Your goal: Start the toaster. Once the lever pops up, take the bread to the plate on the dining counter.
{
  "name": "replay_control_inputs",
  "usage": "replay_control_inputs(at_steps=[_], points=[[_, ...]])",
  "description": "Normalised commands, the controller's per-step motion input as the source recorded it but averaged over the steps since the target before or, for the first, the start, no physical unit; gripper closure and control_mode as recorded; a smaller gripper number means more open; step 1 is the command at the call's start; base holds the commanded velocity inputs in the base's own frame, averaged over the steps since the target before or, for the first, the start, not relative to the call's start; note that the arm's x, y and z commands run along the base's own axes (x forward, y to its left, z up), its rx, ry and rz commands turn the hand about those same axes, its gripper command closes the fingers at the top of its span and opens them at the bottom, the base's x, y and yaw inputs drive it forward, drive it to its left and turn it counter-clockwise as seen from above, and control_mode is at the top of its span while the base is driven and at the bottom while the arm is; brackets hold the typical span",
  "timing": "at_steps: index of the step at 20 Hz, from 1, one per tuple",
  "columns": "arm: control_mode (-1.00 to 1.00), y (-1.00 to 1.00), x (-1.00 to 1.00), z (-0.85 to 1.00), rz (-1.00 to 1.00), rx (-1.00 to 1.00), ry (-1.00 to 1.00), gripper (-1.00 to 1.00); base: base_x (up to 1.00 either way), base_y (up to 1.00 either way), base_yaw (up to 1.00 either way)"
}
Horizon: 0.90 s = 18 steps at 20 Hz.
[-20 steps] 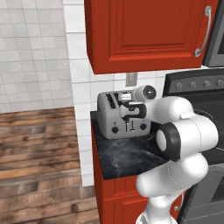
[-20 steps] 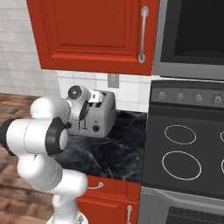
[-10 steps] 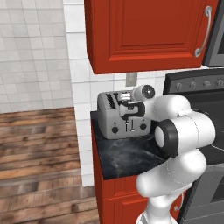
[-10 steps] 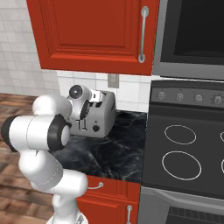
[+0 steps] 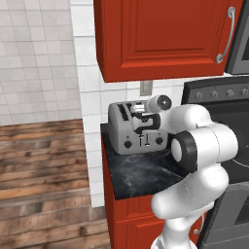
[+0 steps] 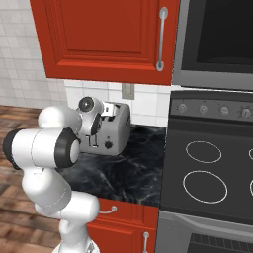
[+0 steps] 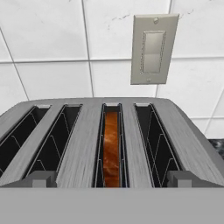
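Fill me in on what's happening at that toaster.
The white arm has its end effector, jaws open and holding nothing, poised at the front top edge of the silver toaster on the black counter. A bread slice sits down in the third slot from the left in the hand view; the other slots are empty.

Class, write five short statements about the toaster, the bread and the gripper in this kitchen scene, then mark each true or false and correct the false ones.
1. The toaster has four slots. True.
2. The bread sits in the far left slot. False: in the hand view it is third from the left.
3. The gripper holds the bread. False: it is open, at the toaster's front.
4. A wall switch plate is behind the toaster. True.
5. The toaster stands on the stove. False: on the black counter beside it.
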Motion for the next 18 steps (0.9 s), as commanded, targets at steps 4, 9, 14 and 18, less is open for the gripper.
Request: replay_control_inputs(at_steps=[4, 9, 14, 18], points=[[-1.0, 0.0, 0.0, -0.01, 0.0, 0.0, 0.0, -1.0, 0.0, 0.0, 0.0], [-1.0, 0.0, 0.0, 0.0, 0.0, 0.0, 0.0, -1.0, 0.0, 0.0, 0.0], [-1.0, 0.0, 0.0, 0.0, 0.0, 0.0, 0.0, -1.0, 0.0, 0.0, 0.0], [-1.0, 0.0, 0.0, 0.0, 0.0, 0.0, 0.0, -1.0, 0.0, 0.0, 0.0]])
